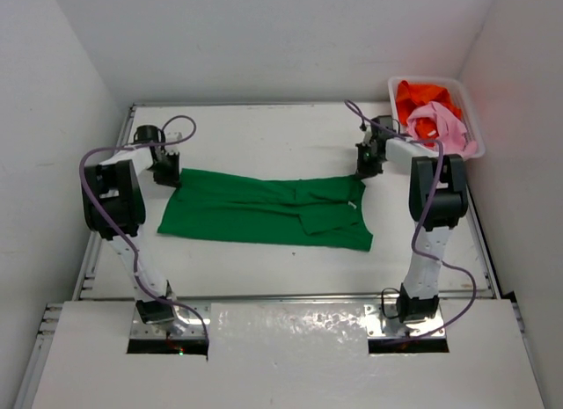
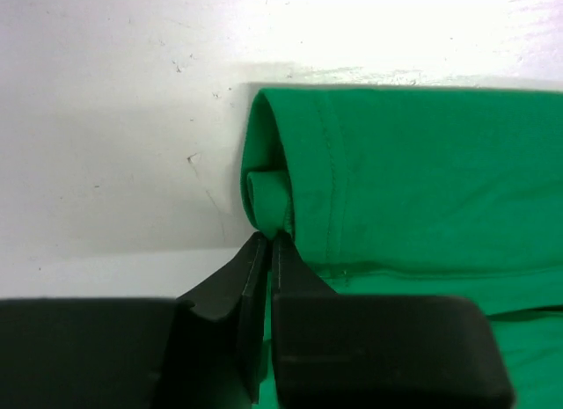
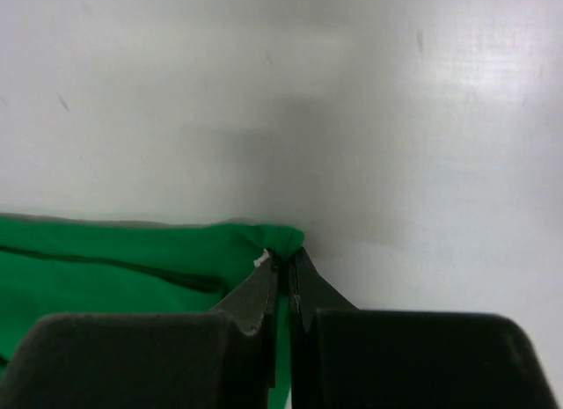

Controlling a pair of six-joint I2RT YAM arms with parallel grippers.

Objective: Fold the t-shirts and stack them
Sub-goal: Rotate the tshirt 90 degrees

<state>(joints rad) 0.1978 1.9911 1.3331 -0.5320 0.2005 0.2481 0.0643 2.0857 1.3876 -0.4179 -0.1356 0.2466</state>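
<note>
1. Green shirt (image 1: 268,211) lies flat across the middle of the bench (image 1: 264,136), spread out for folding.
2. Left jaws are pinched shut on its far left corner and right jaws on its far right corner, probably to carry that edge over evenly.
3. Orange shirt (image 1: 422,97) and pink shirt (image 1: 440,126) wait in the basket (image 1: 427,78), far right.

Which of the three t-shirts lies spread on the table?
The bright green cloth t-shirt, pinched by the left hand and the right hand. The pale pink t-shirt and the vivid orange t-shirt sit crumpled in the white plastic basket.
</note>
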